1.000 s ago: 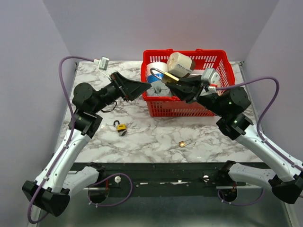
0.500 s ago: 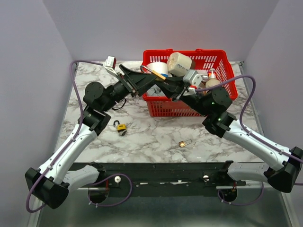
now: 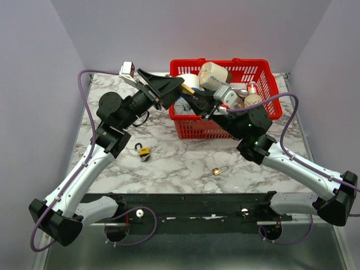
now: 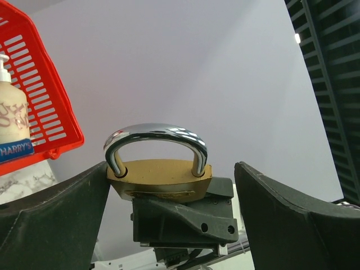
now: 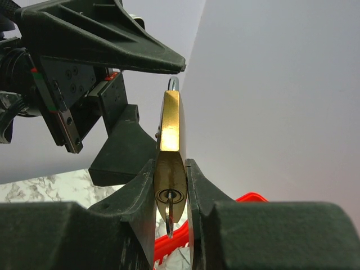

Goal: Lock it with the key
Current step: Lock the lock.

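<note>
Standing over the white marble table (image 3: 185,163), I see the red plastic basket (image 3: 219,126) at about 1 o'clock on it, heaped with bottles and rolls, a Harry's pump bottle (image 4: 11,129) among them. Both arms reach in and meet in the air over the basket's 9 o'clock rim. The left gripper (image 4: 171,164) is spread wide, one black finger at 9 o'clock and the other at 3 o'clock of the lock, holding nothing; whether the 9 o'clock finger brushes the brass I cannot tell. The right gripper (image 5: 170,166) is clamped on the big brass padlock (image 4: 160,177), its pads pressed flat against the two broad faces of the body, the silver shackle standing up at 12 o'clock in the wrist views with both legs seated in the body. So the lock is off the table, up between the two claws. Down on the marble lie two smaller locks, well apart: a dark and yellow padlock (image 3: 144,151) at about 8 o'clock of the table's centre and a little brass padlock (image 3: 219,170) at about 5 o'clock. Smallest of all, the key (image 5: 170,219) sits in the keyhole in the big lock's underside, poking out at 6 o'clock between the right fingers.
</note>
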Controlling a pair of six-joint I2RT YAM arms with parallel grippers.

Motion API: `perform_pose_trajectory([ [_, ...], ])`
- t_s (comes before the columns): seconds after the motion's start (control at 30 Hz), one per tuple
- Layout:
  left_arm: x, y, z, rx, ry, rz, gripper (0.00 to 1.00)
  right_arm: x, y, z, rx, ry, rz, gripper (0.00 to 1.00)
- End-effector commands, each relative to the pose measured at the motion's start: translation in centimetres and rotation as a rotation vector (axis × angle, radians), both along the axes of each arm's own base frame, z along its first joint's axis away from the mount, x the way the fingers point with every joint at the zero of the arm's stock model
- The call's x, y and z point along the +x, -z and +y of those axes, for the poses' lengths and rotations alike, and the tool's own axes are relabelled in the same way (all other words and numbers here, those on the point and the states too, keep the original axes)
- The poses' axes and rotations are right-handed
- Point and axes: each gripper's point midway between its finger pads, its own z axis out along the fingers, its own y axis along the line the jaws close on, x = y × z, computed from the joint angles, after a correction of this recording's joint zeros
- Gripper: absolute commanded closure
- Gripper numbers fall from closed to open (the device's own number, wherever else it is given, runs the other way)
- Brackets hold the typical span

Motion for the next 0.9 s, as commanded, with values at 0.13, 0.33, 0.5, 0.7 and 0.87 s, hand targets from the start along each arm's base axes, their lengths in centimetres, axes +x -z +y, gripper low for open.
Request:
perform_pose_trajectory([
  [0.13, -0.2, 0.6, -0.6, 0.014, -0.001, 0.039, 0.1, -0.4, -4.6, -1.2, 0.137, 0.038, -0.076, 0.99],
  [0.33, 0.0, 1.0, -0.8, 0.021, -0.002, 0.052, 0.23, -0.4, -4.1, -0.8, 0.128, 0.032, -0.065, 0.99],
  [0.5, 0.0, 1.5, -0.8, 0.034, -0.006, 0.058, 0.38, -0.5, -3.9, -0.5, 0.119, 0.022, -0.061, 0.99],
  [0.7, -0.1, 2.1, -0.3, 0.072, -0.018, 0.024, 0.8, -1.4, -3.2, 0.3, 0.083, -0.054, 0.014, 0.56],
  [0.87, -0.7, 2.1, 1.5, 0.123, -0.051, -0.065, 1.0, -2.8, -0.9, -0.7, -0.038, -0.077, 0.092, 0.16],
])
